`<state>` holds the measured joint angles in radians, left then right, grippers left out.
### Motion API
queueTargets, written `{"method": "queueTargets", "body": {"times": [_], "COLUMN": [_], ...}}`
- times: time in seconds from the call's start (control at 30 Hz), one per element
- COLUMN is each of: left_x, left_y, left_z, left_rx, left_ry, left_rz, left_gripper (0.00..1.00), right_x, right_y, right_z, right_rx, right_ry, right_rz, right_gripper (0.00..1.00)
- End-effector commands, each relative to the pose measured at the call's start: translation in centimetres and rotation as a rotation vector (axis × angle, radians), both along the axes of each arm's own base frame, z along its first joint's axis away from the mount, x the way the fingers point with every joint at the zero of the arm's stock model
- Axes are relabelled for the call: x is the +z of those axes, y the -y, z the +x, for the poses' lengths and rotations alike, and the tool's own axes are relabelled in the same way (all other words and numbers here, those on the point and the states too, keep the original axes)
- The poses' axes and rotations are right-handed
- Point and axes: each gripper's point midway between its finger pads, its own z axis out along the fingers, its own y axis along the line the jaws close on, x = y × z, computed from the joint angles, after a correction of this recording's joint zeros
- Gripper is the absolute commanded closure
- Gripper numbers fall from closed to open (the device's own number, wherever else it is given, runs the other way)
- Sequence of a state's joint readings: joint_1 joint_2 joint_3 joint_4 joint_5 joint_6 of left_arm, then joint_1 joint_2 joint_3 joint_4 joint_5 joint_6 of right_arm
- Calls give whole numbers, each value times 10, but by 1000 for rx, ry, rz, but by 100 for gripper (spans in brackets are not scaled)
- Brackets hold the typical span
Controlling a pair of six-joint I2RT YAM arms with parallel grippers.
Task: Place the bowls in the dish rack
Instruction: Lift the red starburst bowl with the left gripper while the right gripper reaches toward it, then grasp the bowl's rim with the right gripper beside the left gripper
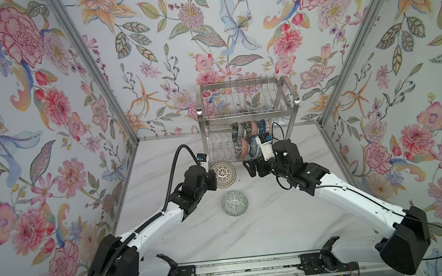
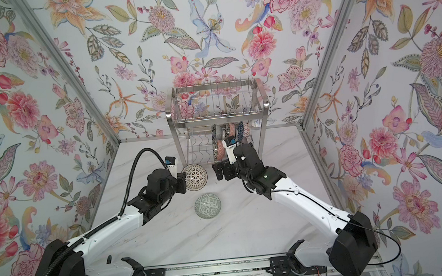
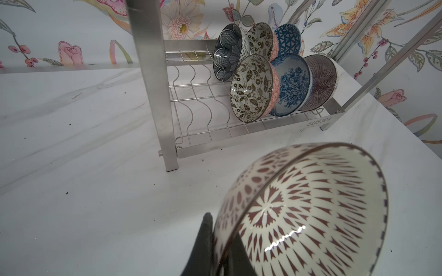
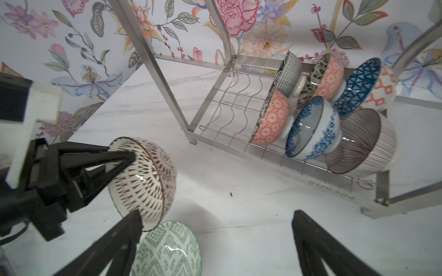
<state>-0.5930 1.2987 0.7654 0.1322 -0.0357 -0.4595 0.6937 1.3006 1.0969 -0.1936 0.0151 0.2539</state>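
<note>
My left gripper (image 1: 212, 176) is shut on the rim of a white bowl with brown petal marks (image 1: 224, 173), holding it tilted well above the table in front of the dish rack (image 1: 248, 119). In the left wrist view one finger (image 3: 207, 229) lies outside that bowl's (image 3: 311, 215) wall and the other inside. My right gripper (image 1: 249, 169) stands open to the right of the bowl, fingers wide apart (image 4: 215, 215). A green patterned bowl (image 1: 235, 202) sits upright on the table, nearer than both grippers. Several bowls (image 3: 253, 88) stand on edge at the right of the rack's lower tier.
The rack stands against the flowered back wall (image 1: 151, 54) on a white marble table (image 1: 264, 223). Its front left leg (image 3: 155, 95) is close to the held bowl. Metal corner posts (image 1: 91, 68) flank the cell, and the arm rail (image 1: 240, 269) runs along the front edge.
</note>
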Motion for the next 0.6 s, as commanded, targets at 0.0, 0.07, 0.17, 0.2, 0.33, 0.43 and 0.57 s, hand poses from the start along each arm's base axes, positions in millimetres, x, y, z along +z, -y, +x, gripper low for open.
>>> {"method": "queueTargets", "body": {"times": [0.0, 0.07, 0.17, 0.2, 0.33, 0.43, 0.57], "left_x": [39, 42, 45, 46, 47, 47, 48], "left_y": [17, 24, 34, 38, 46, 49, 51], "left_z": [14, 15, 15, 15, 14, 12, 10], "left_rx": [-3, -13, -31, -39, -54, -63, -69], "left_ry": [117, 127, 136, 138, 140, 140, 141], "left_rz": [-60, -75, -90, -95, -101, -110, -114], "left_gripper": [100, 100, 100, 100, 100, 100, 100], "right_x": [-5, -11, -25, -31, -53, -64, -71], "right_y": [-26, -34, -42, -44, -51, -53, -54], "right_z": [-9, -11, -11, -9, -6, -4, 0], "right_rx": [48, 59, 58, 53, 50, 39, 24], "right_ry": [-29, -44, -77, -89, -133, -151, -157], "right_rz": [76, 76, 77, 76, 56, 48, 50], "right_gripper": [1, 1, 1, 1, 3, 11, 22]}}
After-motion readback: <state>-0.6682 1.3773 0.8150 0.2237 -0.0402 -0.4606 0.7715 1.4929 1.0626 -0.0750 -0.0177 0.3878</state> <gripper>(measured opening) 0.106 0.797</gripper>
